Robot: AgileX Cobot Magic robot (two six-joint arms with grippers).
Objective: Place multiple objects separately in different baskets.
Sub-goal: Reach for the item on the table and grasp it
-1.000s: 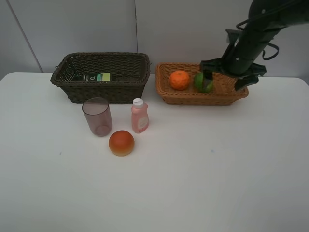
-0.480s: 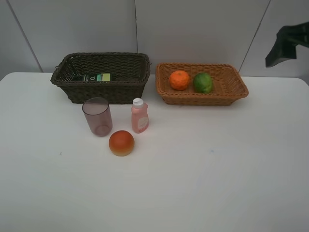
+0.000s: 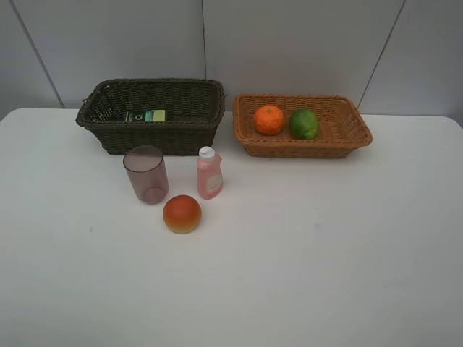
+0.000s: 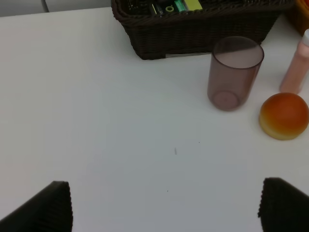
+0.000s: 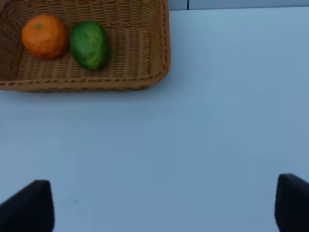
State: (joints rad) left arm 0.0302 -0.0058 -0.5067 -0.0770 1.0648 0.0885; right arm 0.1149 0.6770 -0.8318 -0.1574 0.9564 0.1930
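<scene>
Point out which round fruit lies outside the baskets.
The red-orange fruit, on the table by the mauve cup; the orange and green fruit sit in the tan basket.

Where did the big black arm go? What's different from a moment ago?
The right gripper pulled up and away from the tan basket, out of the high view, open and empty. The green fruit stays in that basket beside the orange. The cup, pink bottle, red-orange fruit and dark basket have not moved.
</scene>
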